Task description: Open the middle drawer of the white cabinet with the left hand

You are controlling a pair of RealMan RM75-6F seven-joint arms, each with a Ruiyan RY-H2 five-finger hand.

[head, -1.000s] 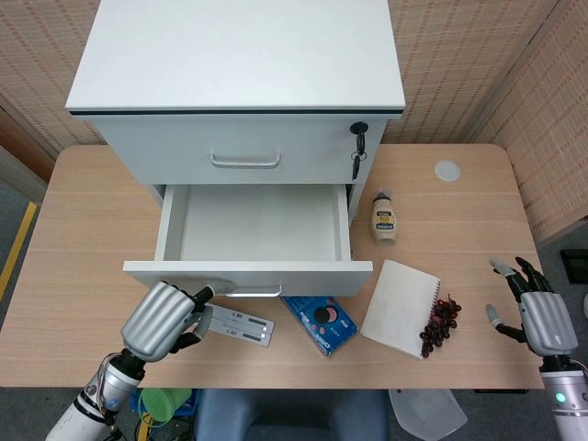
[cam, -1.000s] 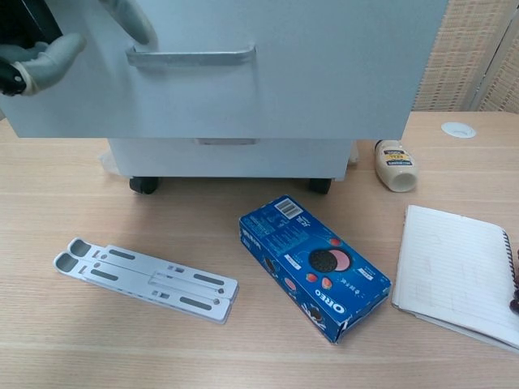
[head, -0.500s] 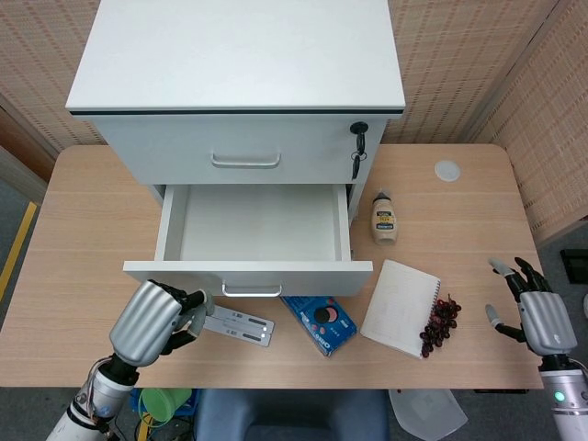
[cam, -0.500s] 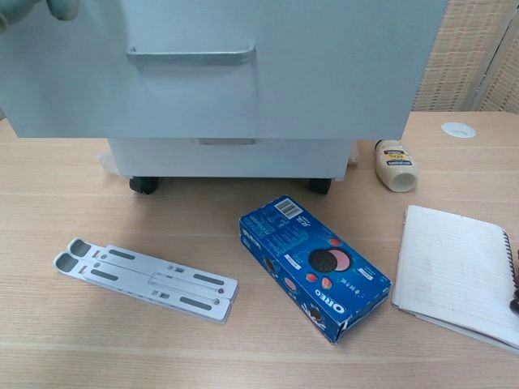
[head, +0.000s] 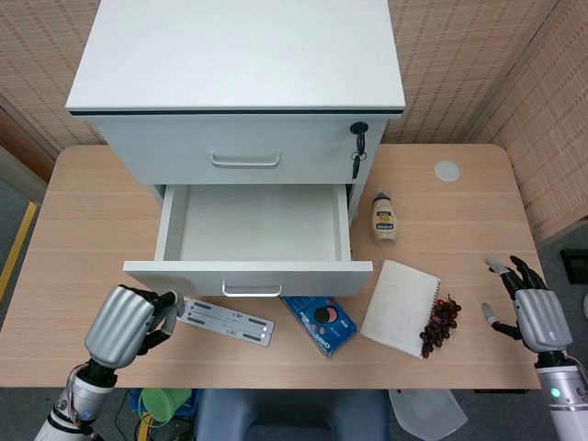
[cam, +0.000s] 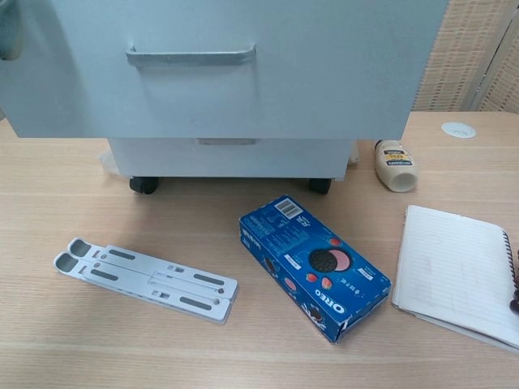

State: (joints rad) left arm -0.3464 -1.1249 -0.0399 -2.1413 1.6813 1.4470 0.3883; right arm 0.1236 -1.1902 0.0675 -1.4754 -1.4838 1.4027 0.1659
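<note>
Silver-shelled left hand [head: 124, 322] now shifted a little to the left, still close to the drawer front it sat beside a second ago, fingers curled in and gripping nothing; just beside it, uncovered again, the grey folding stand [head: 226, 322]. Right hand [head: 531, 309] unchanged at the far right edge, fingers spread, empty. Near the stand, lying flat on the wooden table [head: 83, 230]: blue Oreo box [cam: 313, 267], then white spiral notebook [head: 400, 307] with dark grapes [head: 441, 321] touching its right side. Farther back, middle drawer [head: 250, 237] of the white cabinet [head: 239, 83], pulled fully out as before, hollow and bare inside, metal handle [cam: 191, 57] on its front panel untouched. Above it, top drawer closed, key [head: 357, 152] hanging in the lock. Small sauce bottle [head: 384, 219] on its side right of the cabinet.
</note>
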